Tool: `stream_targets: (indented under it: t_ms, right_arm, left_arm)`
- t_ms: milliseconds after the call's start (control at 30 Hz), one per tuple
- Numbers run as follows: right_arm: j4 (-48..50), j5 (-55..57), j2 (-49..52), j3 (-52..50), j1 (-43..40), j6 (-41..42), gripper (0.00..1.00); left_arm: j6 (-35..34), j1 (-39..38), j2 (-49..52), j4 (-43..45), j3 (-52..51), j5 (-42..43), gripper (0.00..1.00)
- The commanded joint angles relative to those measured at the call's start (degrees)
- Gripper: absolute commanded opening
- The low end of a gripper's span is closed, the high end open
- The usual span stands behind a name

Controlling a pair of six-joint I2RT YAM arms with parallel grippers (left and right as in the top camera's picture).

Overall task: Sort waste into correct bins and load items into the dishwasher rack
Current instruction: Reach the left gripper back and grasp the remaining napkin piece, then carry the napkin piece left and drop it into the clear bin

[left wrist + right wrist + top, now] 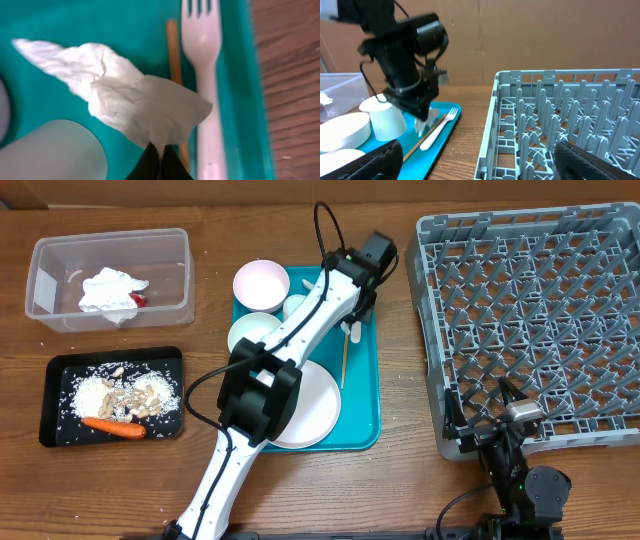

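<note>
My left gripper (pixel 161 159) is shut on a crumpled white napkin (pixel 135 100) just above the teal serving tray (pixel 365 395). Beside the napkin lie the white fork (pixel 205 75) and the thin wooden stick (pixel 173 50). The tray also carries a cup (pixel 297 307), two bowls (pixel 262 283) (pixel 255 335) and a plate (pixel 305 405). From the right wrist view the left gripper (pixel 422 117) hangs by the cup (pixel 385 117). At the grey rack's (pixel 540 330) near left corner, my right gripper (pixel 477 150) stands open and holds nothing.
The clear tub (pixel 40 280) at the far left holds a napkin (pixel 112 288) and a red wrapper (pixel 138 300). Below it the black tray (pixel 50 400) holds food scraps (pixel 130 395) and a carrot (pixel 112 428). The left arm (pixel 260 390) crosses over the plate.
</note>
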Motion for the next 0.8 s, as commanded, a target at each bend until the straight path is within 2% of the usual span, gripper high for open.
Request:
stream_targets:
  t_ms: [0, 233, 333, 467, 667, 767]
  right_arm:
    - [0.4, 0.2, -0.4, -0.6, -0.2, 0.0, 1.00]
    - [0.4, 0.2, -0.4, -0.6, -0.2, 0.0, 1.00]
    - [0.4, 0.2, -0.4, -0.6, -0.2, 0.0, 1.00]
    - [0.4, 0.2, -0.4, -0.6, -0.2, 0.0, 1.00]
    - [0.4, 0.2, -0.4, -0.6, -0.2, 0.0, 1.00]
    - [0.4, 0.2, -0.4, -0.6, -0.2, 0.0, 1.00]
  left_arm:
    - [0.5, -0.1, 0.3, -1.7, 5.7, -0.6, 0.04]
    - [-0.6, 0.2, -0.1, -7.1, 17.0, -0.9, 0.05]
    - [-3.4, 2.0, -0.1, -9.8, 22.8, -4.2, 0.04]
    - [-7.6, 9.0, -0.1, -14.1, 30.7, -6.1, 0.04]
    - [-14.3, 21.3, -0.1, -18.4, 33.0, -1.7, 0.04]
    - [-16.9, 28.9, 0.0, -19.8, 32.0, -1.6, 0.12]
